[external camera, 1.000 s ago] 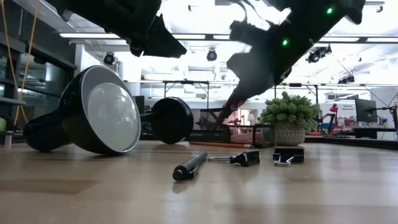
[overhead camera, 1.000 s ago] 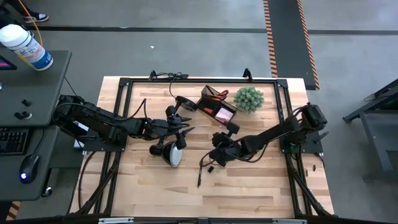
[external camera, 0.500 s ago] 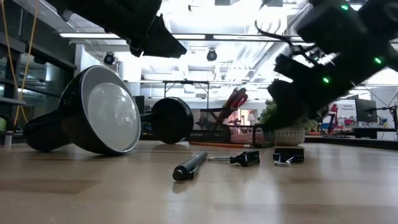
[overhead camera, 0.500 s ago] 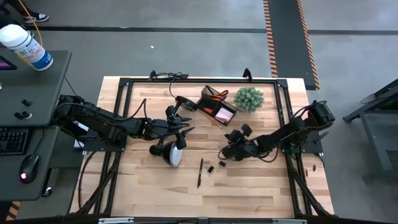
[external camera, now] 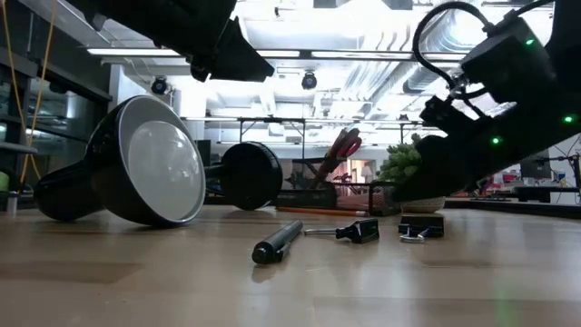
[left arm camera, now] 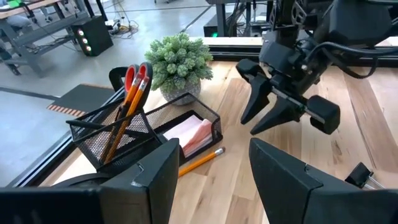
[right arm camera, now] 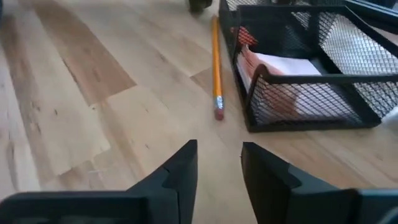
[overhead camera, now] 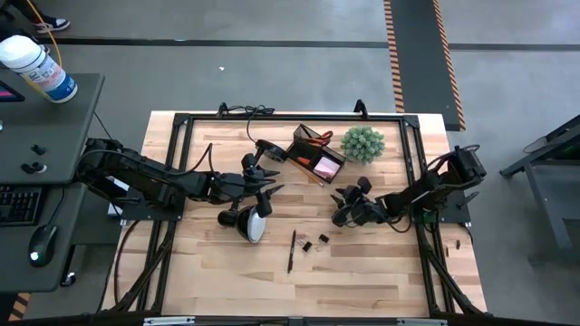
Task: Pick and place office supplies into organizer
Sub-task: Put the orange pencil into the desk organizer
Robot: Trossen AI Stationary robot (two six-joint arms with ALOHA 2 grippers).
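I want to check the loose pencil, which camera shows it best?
The right wrist view: the pencil lies full length beside the organizer. The left wrist view shows only part of it; the high view a sliver, the low view a thin line.

High view: overhead, straight down, whole table (overhead camera: 362,272) and surrounding floor in frame. Low view: at tabletop level, near one table edge, facing across the wood into the room. Left wrist view: close, facing the mesh organizer (left arm camera: 149,134) and plant (left arm camera: 179,59) by the table's far edge. Right wrist view: very close to the wood, facing the organizer's tray. All four views share the organizer.
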